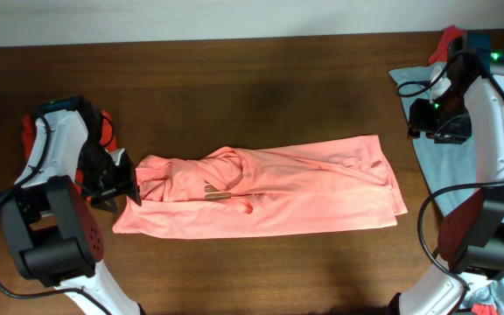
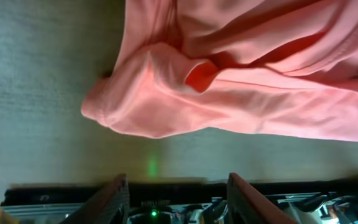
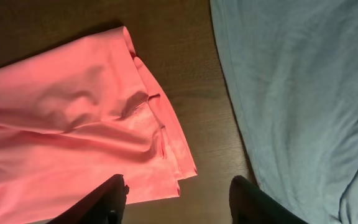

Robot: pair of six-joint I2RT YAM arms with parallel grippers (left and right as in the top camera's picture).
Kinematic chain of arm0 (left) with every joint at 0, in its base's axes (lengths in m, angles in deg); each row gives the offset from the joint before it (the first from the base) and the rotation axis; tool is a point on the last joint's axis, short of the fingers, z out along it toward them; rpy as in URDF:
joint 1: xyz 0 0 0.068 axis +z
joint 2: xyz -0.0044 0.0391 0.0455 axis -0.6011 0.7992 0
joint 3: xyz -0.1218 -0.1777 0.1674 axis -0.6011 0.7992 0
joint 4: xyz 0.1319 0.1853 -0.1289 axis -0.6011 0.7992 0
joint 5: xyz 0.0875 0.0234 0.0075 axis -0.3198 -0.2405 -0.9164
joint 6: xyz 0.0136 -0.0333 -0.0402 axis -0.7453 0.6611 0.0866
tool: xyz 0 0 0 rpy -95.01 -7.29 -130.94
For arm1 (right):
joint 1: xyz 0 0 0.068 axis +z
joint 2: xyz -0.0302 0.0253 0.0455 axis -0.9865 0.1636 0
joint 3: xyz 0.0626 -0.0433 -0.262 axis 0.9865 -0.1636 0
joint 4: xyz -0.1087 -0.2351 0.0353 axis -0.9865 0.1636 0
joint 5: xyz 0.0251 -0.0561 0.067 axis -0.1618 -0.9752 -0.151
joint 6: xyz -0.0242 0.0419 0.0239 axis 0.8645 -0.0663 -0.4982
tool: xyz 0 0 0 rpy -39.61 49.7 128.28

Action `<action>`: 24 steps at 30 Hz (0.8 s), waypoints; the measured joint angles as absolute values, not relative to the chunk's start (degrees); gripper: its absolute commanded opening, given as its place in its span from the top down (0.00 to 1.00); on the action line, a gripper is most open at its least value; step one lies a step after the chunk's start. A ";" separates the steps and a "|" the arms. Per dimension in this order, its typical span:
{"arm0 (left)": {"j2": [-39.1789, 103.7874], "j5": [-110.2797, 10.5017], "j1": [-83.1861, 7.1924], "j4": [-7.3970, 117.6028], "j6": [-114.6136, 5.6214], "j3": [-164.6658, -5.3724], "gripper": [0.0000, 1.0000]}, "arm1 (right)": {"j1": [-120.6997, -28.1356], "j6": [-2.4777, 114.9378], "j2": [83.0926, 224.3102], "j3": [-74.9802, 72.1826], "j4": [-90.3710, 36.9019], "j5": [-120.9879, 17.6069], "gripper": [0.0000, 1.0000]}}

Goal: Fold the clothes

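Across the middle of the dark brown wooden worktop (image 1: 252,79) lay a coral-pink garment of soft jersey (image 1: 269,197), stretched long from left to right and doubled over lengthwise. Rumpled ridges bunched toward its left end, and its right end showed a flatter, layered edge. Just beside the rumpled left end sat the left pincer (image 2: 176,183), low over the wood and spread wide with nothing between its two halves. Its wrist view showed the rounded corner of pink cloth directly ahead, with a strip of bare wood between, so it looked lined up to take hold of that corner. Near the far right end, the right pincer (image 3: 178,186) was likewise wide and empty. It was raised over the bare wood between the pink garment's stacked corner and a pale blue-grey cloth (image 3: 303,93) spread flat at the worktop's right side. One arm at each end suggested the pair meant to lift or smooth the piece for another fold. Judging by the shape, the folding was only partly done, and the bunched left end would likely need flattening first. A heap of red fabric (image 1: 30,136) lay behind the left arm, apparently waiting its turn.
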State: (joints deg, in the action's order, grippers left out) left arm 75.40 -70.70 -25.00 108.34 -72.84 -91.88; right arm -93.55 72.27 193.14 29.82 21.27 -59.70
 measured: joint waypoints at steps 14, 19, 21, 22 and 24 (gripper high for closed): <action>75.24 -72.16 -26.01 81.17 -71.18 -80.08 0.34 | -93.55 72.27 193.14 29.82 21.34 -59.70 0.41; 74.61 -70.28 -26.01 77.74 -71.18 -79.05 0.35 | -93.55 72.27 193.14 29.82 21.32 -59.70 0.42; 74.04 -69.98 -26.10 77.04 -71.21 -78.20 0.36 | -93.55 72.27 193.14 29.82 21.32 -59.70 0.42; 73.71 -69.80 -26.21 76.75 -71.42 -77.68 0.38 | -93.55 72.29 193.14 29.82 21.32 -59.70 0.42; 73.08 -69.49 -26.53 76.27 -71.53 -76.67 0.54 | -93.55 72.27 193.14 29.82 21.32 -59.70 0.41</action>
State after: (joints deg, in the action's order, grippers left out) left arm 73.08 -69.49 -26.53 76.27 -71.53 -76.67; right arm -93.55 72.27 193.14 29.82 21.32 -59.70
